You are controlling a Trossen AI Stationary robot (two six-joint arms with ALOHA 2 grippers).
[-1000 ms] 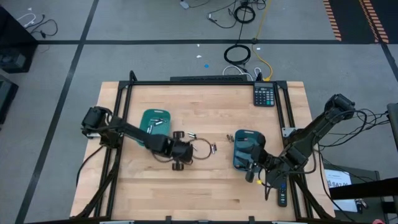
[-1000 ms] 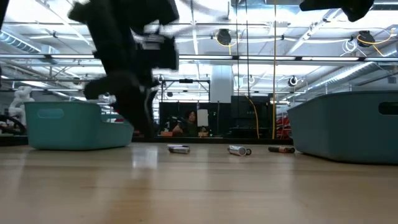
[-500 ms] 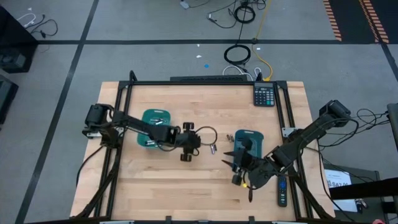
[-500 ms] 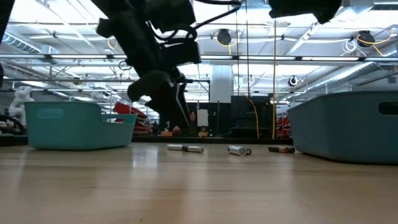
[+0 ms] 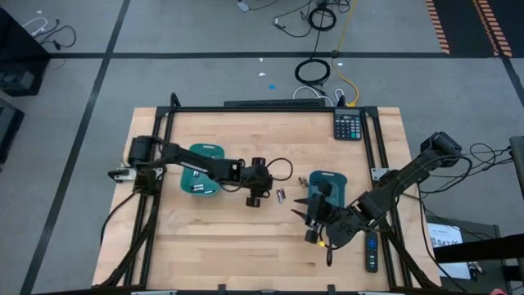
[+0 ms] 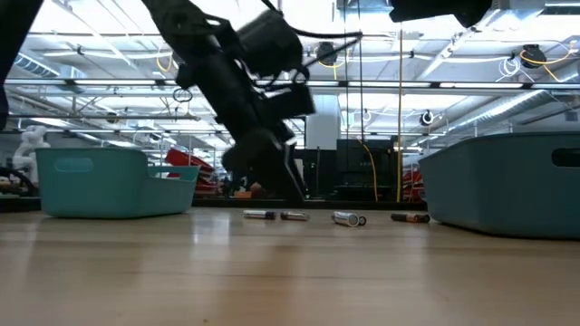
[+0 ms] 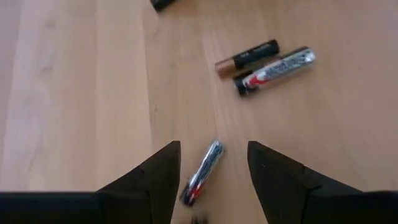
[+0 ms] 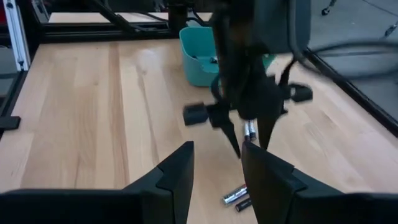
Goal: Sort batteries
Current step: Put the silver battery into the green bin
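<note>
Several batteries lie on the wooden table. A silvery one (image 7: pixel 202 171) lies between the fingers of my left gripper (image 7: pixel 214 152), which is open and slants down over it near the table's middle (image 5: pixel 273 193); I see no finger touching it. A dark battery (image 7: pixel 247 57) and a silvery battery (image 7: pixel 275 68) lie side by side just beyond it. My right gripper (image 8: pixel 217 158) hangs open with nothing between its fingers, off the near left corner of the right teal tray (image 5: pixel 329 182). The left teal tray (image 5: pixel 200 166) holds a few batteries.
A calculator (image 5: pixel 348 124) sits at the far right corner and a black remote (image 5: pixel 371 250) at the near right edge. In the low view, batteries (image 6: pixel 347 218) lie in a row between the two trays. A black frame borders the table.
My left gripper has swung from beside the left tray toward the table's right and come over a loose battery, turning as it went. My right gripper has shifted a little toward the table's left, off the right tray's near edge.
</note>
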